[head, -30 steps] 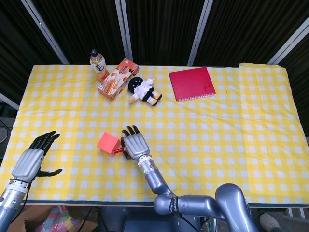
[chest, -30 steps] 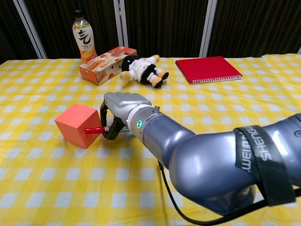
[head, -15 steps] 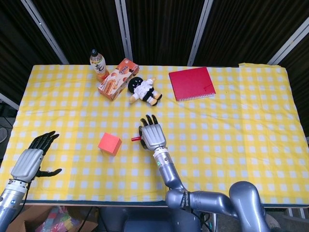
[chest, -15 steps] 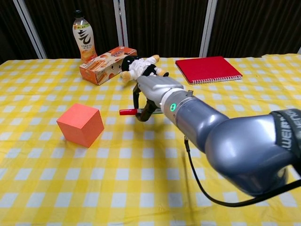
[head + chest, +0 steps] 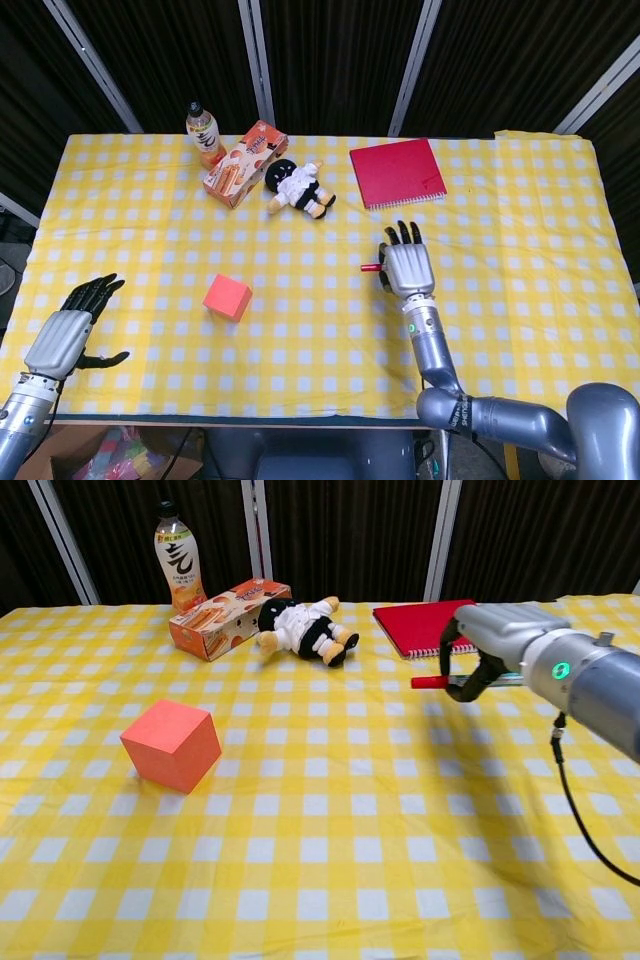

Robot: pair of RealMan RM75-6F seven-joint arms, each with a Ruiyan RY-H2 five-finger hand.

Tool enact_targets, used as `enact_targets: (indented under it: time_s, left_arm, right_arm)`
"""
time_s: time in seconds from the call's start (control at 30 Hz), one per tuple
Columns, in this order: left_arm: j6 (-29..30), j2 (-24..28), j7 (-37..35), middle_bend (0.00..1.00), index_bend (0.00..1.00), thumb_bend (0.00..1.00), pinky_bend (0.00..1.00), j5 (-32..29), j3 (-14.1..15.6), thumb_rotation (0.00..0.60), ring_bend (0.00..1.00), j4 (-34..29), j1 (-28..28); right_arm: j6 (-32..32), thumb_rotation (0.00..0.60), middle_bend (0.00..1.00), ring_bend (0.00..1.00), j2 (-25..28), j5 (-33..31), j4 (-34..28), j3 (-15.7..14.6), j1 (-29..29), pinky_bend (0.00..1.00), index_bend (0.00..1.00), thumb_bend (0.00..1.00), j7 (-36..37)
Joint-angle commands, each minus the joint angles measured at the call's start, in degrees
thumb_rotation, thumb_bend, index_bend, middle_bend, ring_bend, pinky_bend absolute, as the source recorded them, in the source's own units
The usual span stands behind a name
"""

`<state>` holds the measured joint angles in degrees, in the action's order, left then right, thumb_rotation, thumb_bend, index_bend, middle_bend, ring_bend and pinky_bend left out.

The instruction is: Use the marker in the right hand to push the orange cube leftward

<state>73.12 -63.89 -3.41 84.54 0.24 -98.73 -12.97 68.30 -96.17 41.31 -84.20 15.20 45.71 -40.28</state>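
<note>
The orange cube rests alone on the yellow checked tablecloth, left of centre. My right hand hovers well to the right of it and grips the red-capped marker, whose tip points left toward the cube. A wide gap of cloth separates the marker tip from the cube. My left hand is open at the near left corner of the table, fingers spread, holding nothing; the chest view does not show it.
Along the far side stand a drink bottle, a snack box, a plush doll and a red notebook. The table's front edge runs close to my left hand.
My right hand has drawn the marker away from the cube, moving far to the right. The cube stays where it was pushed. The left hand has not moved.
</note>
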Motion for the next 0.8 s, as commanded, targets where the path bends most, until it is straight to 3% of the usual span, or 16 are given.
enact_targets:
  time_s: [0.03,0.43,0.67,0.8]
  left_arm:
    - [0.0,-0.1,0.1,0.0,0.0,0.0,0.0,-0.1,0.0,0.6,0.0,-0.1,0.1]
    - [0.9,0.0,-0.4,0.0,0.0,0.0,0.0,0.2,0.0,0.6,0.0,-0.2,0.5]
    - [1.1,-0.1,-0.8,0.0,0.0,0.0,0.0,0.0,-0.2,0.6,0.0,0.0,0.6]
    - [1.4,-0.2,-1.0,0.0,0.0,0.0,0.0,0.1,-0.2,0.6,0.0,0.2,0.7]
  right_arm:
    - [0.4,0.6,0.19,0.0,2.1,-1.0,-1.2,-1.0,-2.1,0.0,0.59,0.56,1.1]
    - [-0.2,0.6,0.19,0.0,4.0,-3.5,-1.6,-3.1,-4.7,0.0,0.57,0.56,0.0]
    - [0.3,0.6,0.13,0.0,4.4,-6.1,-2.7,-3.6,-5.0,0.0,0.3,0.56,-3.0]
    - [1.5,0.6,0.12,0.0,5.2,-5.4,-4.9,-3.7,-5.7,0.0,0.22,0.56,-2.8]
